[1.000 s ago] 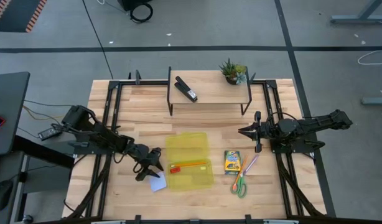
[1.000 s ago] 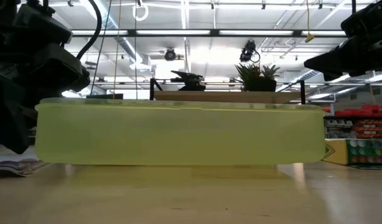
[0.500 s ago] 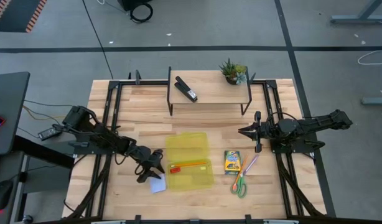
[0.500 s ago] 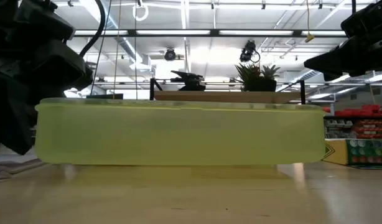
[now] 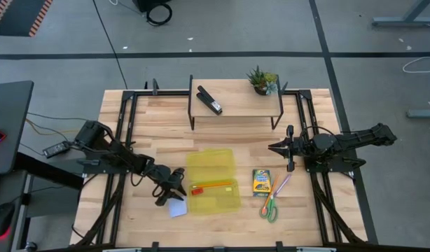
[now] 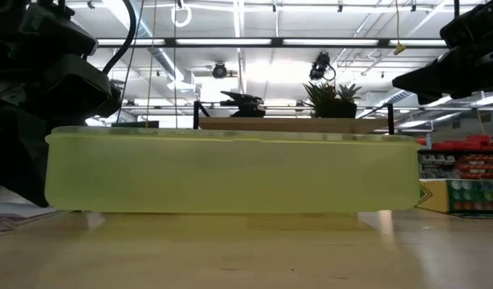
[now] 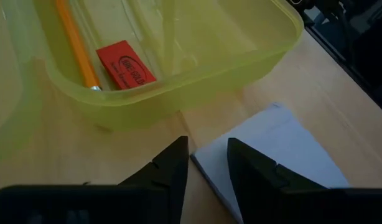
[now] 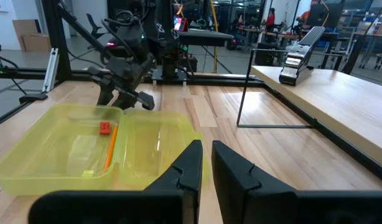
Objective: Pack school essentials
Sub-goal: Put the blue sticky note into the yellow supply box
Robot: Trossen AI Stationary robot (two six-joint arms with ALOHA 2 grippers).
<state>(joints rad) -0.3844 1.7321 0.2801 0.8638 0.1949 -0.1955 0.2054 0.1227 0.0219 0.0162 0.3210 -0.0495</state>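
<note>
Left gripper (image 7: 206, 155) lower, over notepad (image 7: 278, 149)

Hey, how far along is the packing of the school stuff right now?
Done: the orange pencil and red eraser lie in the yellow case.
In hand: the left gripper is down at the edge of the pale blue notepad, fingers narrowly apart, nothing lifted.
Left: the crayon box, scissors and purple pen lie on the table. The right gripper waits, shut.
</note>
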